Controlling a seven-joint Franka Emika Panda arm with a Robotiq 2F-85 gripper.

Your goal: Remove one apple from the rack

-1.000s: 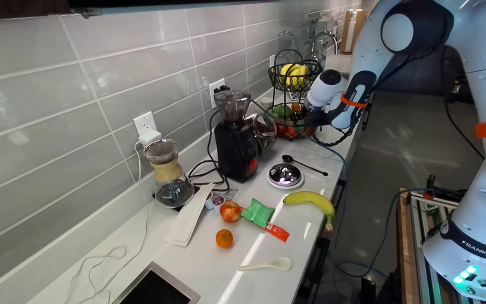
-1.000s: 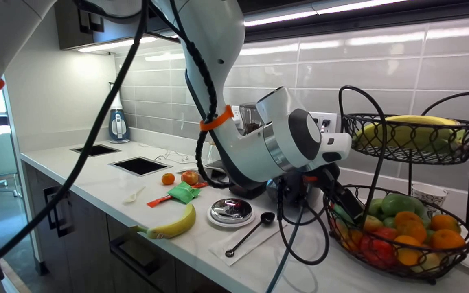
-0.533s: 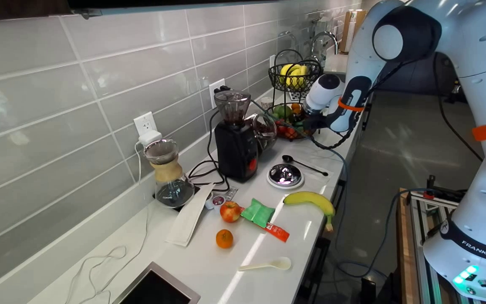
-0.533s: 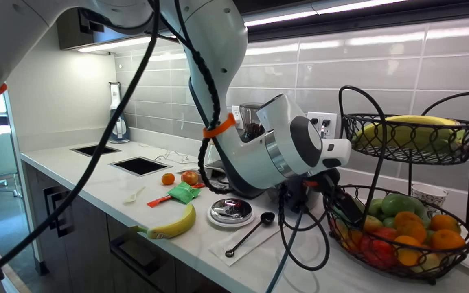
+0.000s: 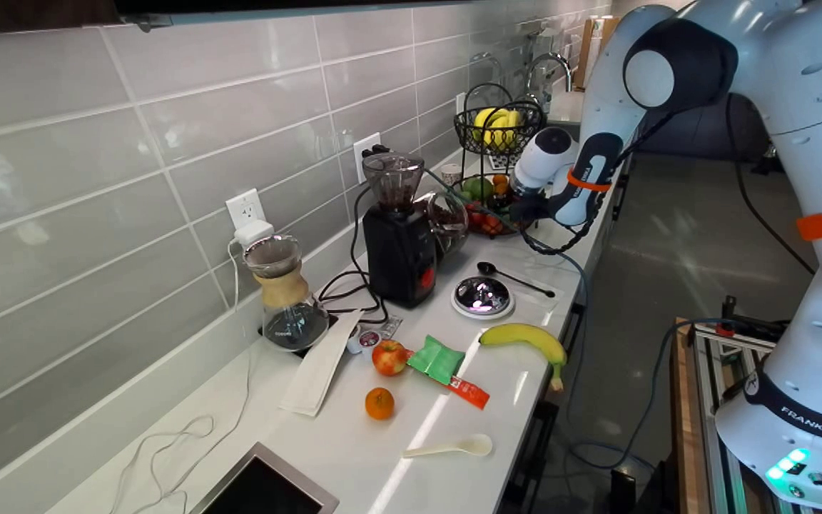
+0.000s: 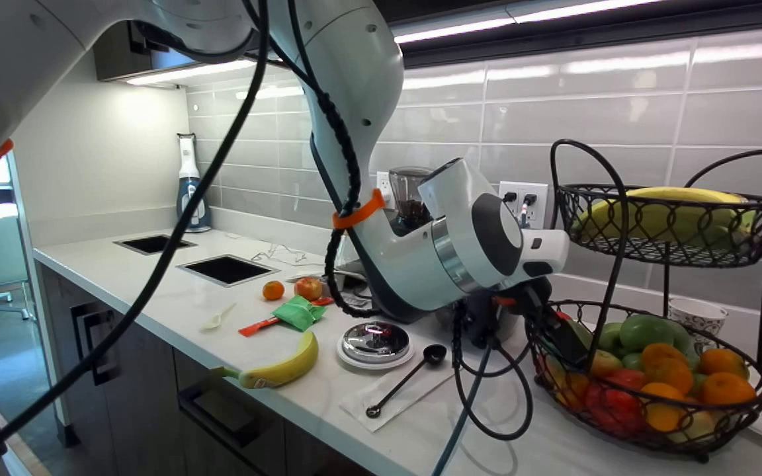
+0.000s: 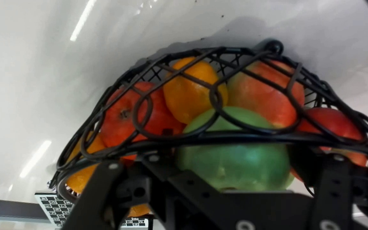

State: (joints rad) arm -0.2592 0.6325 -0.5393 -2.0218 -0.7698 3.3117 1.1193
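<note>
Where the lower rim of the rack (image 7: 216, 138) crosses it, the green apple (image 7: 235, 166) sits inside;
its broader axis lies across the claw (image 7: 232, 156), a brownish spot facing the palm; jaws stand apart on either side; whether they grip, I cannot tell.

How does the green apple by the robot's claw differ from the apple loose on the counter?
The green apple is evenly green, the counter apple red and yellow. The green apple sits in the rack, straddled by the gripper; the counter apple lies in the open. Both are round.
</note>
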